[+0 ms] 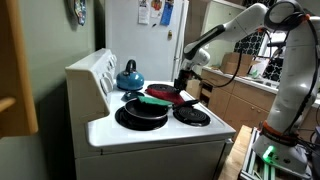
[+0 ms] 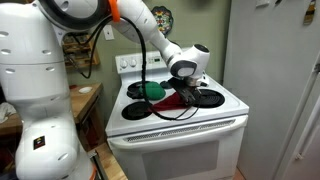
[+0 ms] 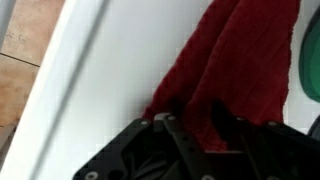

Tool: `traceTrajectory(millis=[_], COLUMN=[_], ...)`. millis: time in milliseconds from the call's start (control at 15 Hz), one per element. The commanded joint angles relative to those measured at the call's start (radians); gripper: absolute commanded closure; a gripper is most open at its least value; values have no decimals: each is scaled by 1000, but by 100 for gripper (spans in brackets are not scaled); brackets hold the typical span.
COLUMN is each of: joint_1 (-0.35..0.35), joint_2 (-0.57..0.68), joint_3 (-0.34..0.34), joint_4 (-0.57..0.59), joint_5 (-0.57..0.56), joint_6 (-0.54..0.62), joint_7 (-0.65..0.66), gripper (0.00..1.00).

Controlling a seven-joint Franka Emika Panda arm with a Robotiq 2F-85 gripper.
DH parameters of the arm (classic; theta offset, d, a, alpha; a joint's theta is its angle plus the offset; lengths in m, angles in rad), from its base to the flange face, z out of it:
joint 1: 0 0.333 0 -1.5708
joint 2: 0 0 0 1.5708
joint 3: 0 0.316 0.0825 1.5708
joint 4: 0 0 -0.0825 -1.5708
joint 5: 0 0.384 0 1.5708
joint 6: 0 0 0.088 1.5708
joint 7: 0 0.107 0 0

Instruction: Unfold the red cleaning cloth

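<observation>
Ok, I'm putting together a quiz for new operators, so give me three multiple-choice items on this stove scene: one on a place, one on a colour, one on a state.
1. Where is the red cleaning cloth?
A) on the stove top, under the claw
B) on the floor
C) on top of the fridge

2. What colour is the frying pan?
A) white
B) black
C) yellow

3. How does the blue kettle stand?
A) tipped on its side
B) upside down
C) upright

Answers:
1 A: in both exterior views the cloth lies on the stove beside the green item, with the claw right over it.
2 B: the pan shows black against the white stove top.
3 C: the kettle's handle is on top and its base is down.
</observation>
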Motion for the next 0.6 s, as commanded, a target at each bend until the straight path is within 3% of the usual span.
traceTrajectory(millis=[0, 200, 533], joint_1=[-13, -6, 20], joint_2=[6, -7, -44], joint_3=[1, 3, 32], joint_4=[4, 3, 36], joint_5=[1, -15, 3], joint_6=[-18, -12, -16], joint_7=[-5, 16, 18], gripper=[92, 100, 99])
